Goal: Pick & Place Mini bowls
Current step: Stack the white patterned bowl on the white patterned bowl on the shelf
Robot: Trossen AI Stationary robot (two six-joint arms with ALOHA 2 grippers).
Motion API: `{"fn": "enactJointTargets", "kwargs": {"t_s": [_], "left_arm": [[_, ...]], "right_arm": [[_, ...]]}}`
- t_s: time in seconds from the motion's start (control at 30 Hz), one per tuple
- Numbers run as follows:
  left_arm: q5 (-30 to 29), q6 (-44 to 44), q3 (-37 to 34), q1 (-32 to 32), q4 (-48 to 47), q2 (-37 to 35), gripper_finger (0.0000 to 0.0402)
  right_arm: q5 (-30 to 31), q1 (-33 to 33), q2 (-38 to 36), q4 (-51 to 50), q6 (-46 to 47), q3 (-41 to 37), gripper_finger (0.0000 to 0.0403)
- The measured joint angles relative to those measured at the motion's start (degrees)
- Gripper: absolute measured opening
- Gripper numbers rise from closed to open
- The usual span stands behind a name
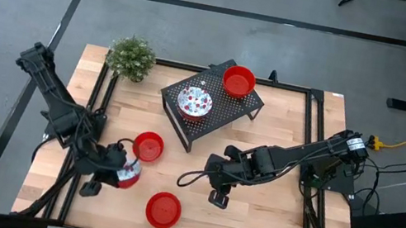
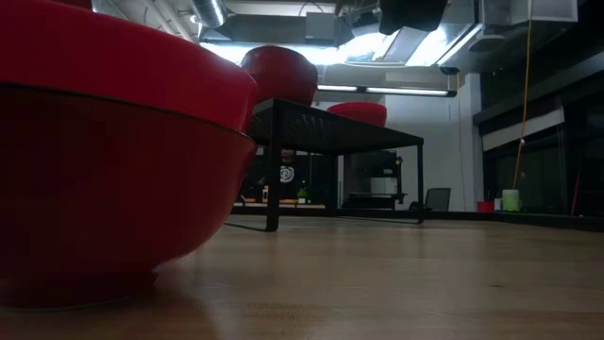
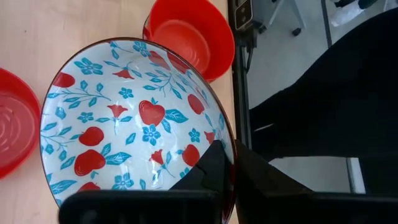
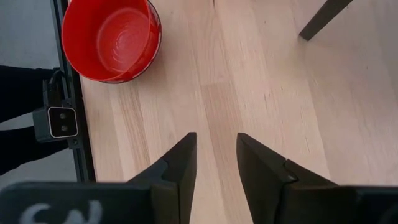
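Floral-patterned mini bowl sits pinched by its rim in the left claw, well above the bench just beside a red bowl. Right claw hangs parted, holding nothing, well apart from it.

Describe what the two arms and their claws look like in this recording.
Both arms are dark, jointed and slim, with black cables looping beside them. The left claw and right claw each have two flat, wedge-shaped black fingers. White lettering shows on the right claw's body, cut off by the right wrist view's edge.
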Motion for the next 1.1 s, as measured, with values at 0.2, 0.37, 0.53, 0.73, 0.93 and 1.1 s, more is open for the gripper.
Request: {"fn": "enactJointTargets", "kwargs": {"t_s": [0.2,0.37,0.53,0.73,0.93,1.1], "left_arm": [[-0.92,0.0,0.02,0.06,0.07,-0.19,0.0007],[-2.62,0.0,0.07,0.06,1.19,-0.19,0.0007],[-4.13,1.42,0.09,0.06,3.85,-0.19,0.0007],[-7.96,1.53,0.09,0.06,6.03,-0.59,0.0007],[-13.12,2.07,0.11,0.06,7.0,-2.25,0.0007],[-17.94,4.76,0.09,0.06,8.98,-4.37,0.0008]], "right_arm": [[0.0,0.0,0.0,0.0,0.02,0.0,0.0114],[0.0,0.0,0.0,0.02,-0.27,0.0,0.0114],[0.0,0.0,0.0,0.02,-0.59,0.0,0.0114],[0.0,0.0,0.0,-0.01,-2.02,0.0,0.0114],[0.0,0.0,0.0,-0.17,-3.61,0.0,0.0114],[0.0,0.0,0.0,-0.2,-4.86,0.0,0.0114]]}}
